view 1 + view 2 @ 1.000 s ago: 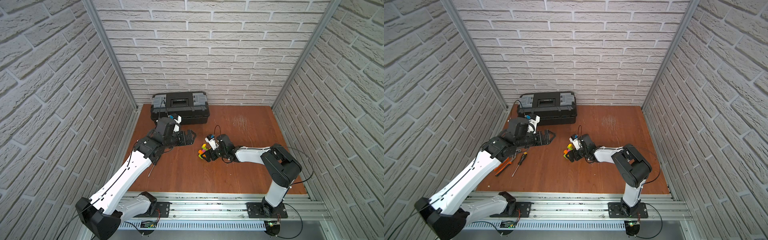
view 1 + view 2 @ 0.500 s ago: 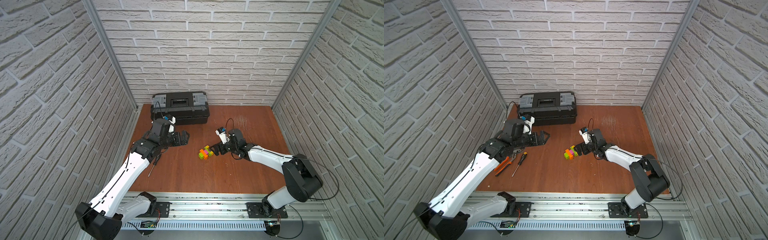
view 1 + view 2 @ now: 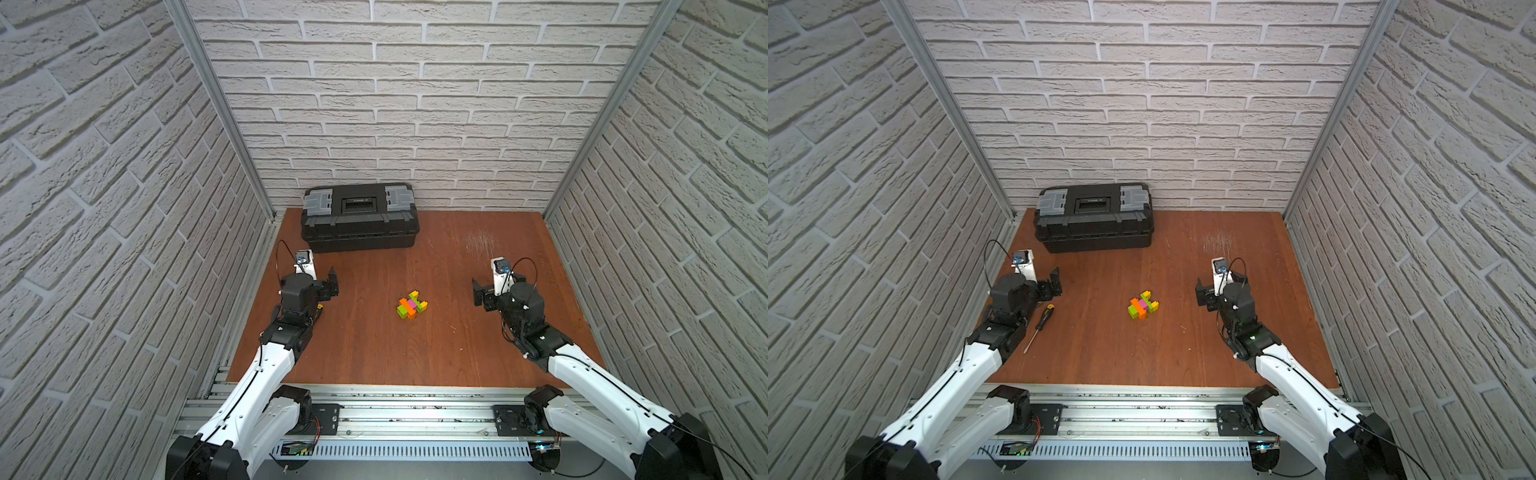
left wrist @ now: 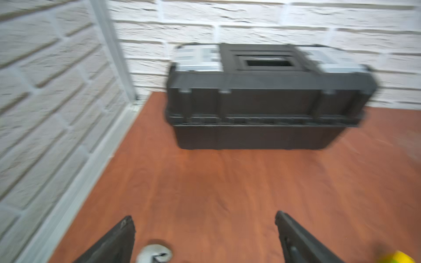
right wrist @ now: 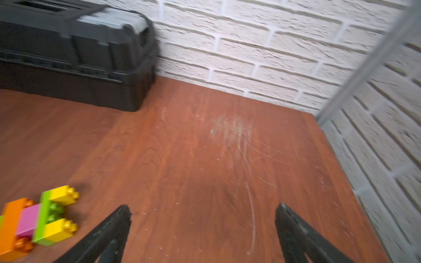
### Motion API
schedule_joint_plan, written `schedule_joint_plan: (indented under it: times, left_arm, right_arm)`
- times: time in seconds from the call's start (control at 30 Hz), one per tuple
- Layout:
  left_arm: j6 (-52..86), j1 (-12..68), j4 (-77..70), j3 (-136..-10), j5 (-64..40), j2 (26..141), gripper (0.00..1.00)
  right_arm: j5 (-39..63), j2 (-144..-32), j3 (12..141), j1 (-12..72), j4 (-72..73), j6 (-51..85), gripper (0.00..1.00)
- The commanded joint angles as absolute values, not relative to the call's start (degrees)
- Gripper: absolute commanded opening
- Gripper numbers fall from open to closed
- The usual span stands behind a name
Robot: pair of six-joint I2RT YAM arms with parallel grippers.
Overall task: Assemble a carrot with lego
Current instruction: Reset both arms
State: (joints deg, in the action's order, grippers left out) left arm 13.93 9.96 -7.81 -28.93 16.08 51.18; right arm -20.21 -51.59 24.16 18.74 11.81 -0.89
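Between my two hands, on the desk (image 3: 365, 353), sits the carrot (image 3: 411, 304): orange, lime-green, pink and yellow bricks clumped together, well apart from both hands. My right hand (image 5: 203, 206) is spread wide with nothing in it, and the carrot is off to its left, near but not touching. My left hand (image 4: 204, 216) is gaping wide too, empty, over bare wood. A screwdriver (image 3: 1040, 322) lies just beside the left arm, on the carrot side. The black toolbox (image 3: 359, 218) is out ahead of the left hand, lid shut, against the back wall.
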Motion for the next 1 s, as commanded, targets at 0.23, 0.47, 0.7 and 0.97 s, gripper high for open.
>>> schedule_joint_plan:
  times: [0.23,0.47,0.7,0.97]
  left_arm:
    - [14.24,1.55,-25.61,-20.22,19.71,55.36,0.98]
    - [11.88,1.18,-29.91,-19.25,21.56,62.12,0.98]
    - [11.25,0.22,-39.31,-18.46,21.32,72.81,0.98]
    - [5.72,0.0,-49.79,-20.83,17.77,83.44,0.98]
  right_arm:
    - [-27.04,-64.81,16.63,11.42,31.21,2.11,0.99]
    - [-26.63,-78.39,22.7,9.68,40.81,-3.56,0.99]
    - [-14.43,-87.28,21.35,2.07,51.28,0.61,0.99]
    - [-9.22,-86.44,23.37,1.06,45.59,-0.16,0.99]
